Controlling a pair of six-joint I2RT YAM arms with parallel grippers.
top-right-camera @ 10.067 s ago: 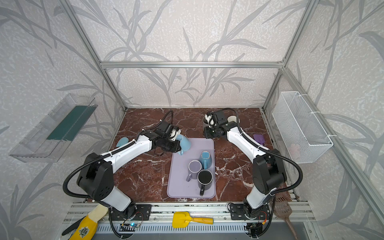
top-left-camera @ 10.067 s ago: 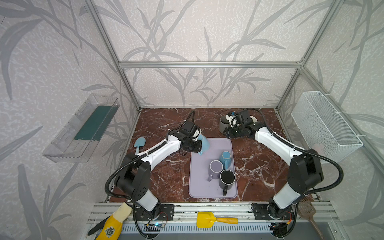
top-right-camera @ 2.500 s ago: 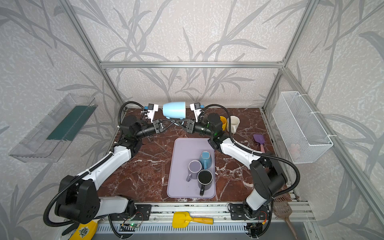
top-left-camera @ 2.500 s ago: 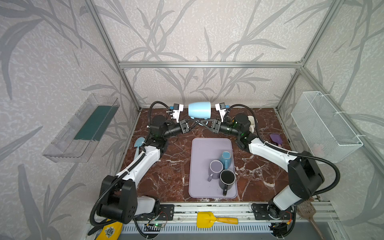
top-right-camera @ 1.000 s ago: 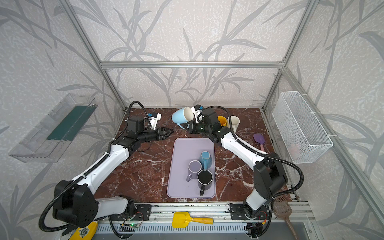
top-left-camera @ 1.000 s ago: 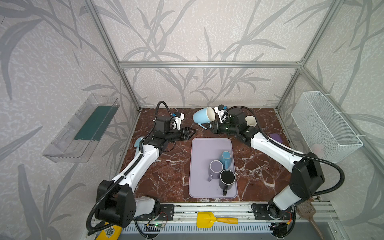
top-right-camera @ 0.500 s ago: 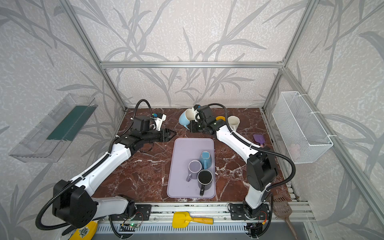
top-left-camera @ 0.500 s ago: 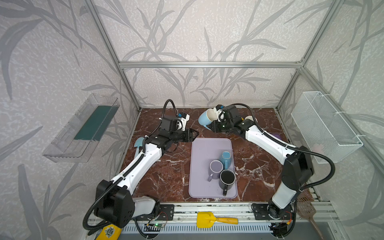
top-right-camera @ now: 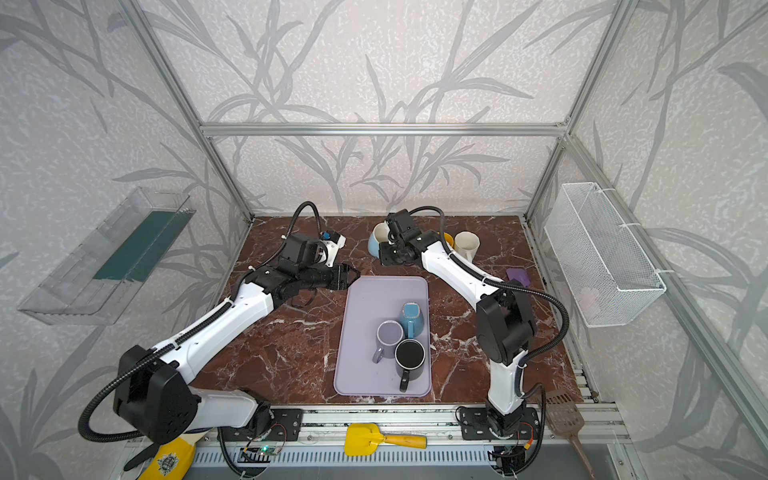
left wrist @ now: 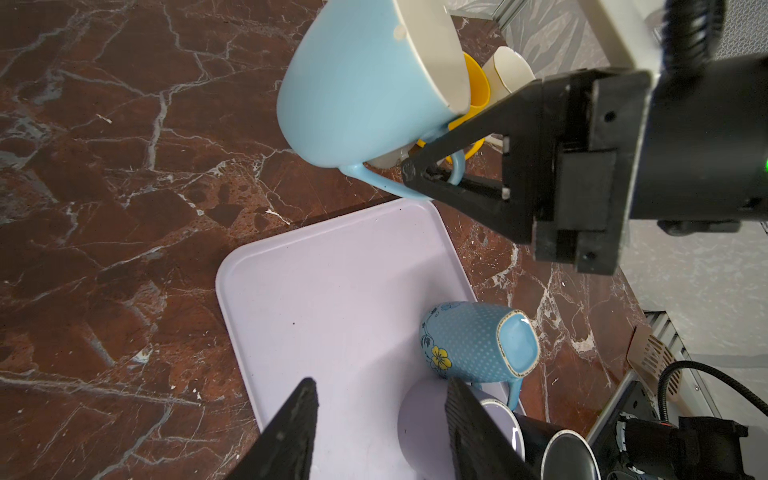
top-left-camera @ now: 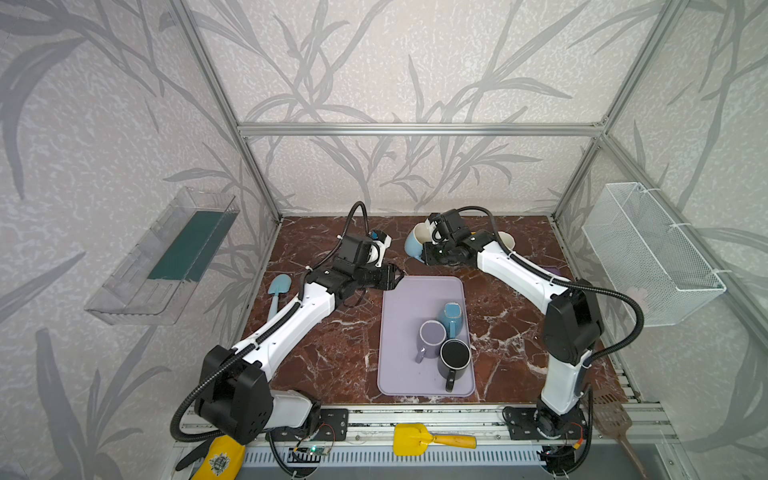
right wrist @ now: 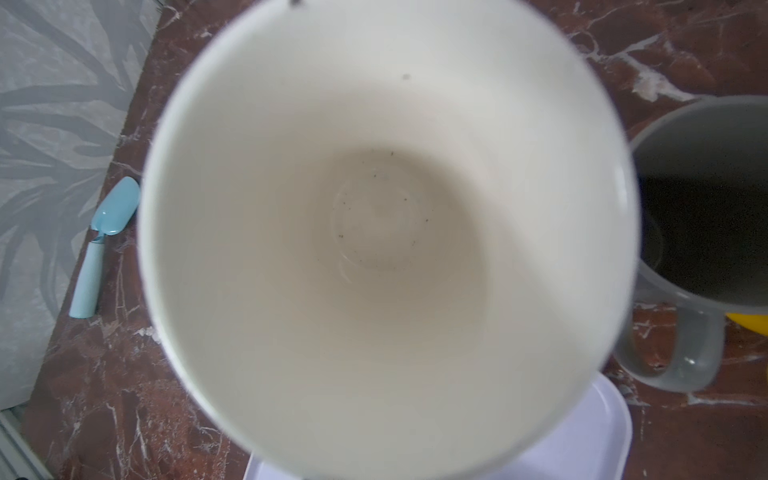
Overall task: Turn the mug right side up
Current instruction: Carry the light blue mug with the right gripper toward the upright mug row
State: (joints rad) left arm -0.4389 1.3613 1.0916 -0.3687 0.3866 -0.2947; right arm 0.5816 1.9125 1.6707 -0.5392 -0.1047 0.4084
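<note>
Mug (top-left-camera: 414, 246) is tilting, mouth toward upper right of frame, right gripper (left wrist: 419, 176) clamping its handle (left wrist: 374, 179); left gripper (top-left-camera: 398, 276) is hanging open below.

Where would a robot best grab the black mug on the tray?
Probably by its handle, coming from above. The black mug stands upside down on the tray, and the handle sticks out toward the tray's front edge with bare tray either side; the lilac mug crowds its body.
</note>
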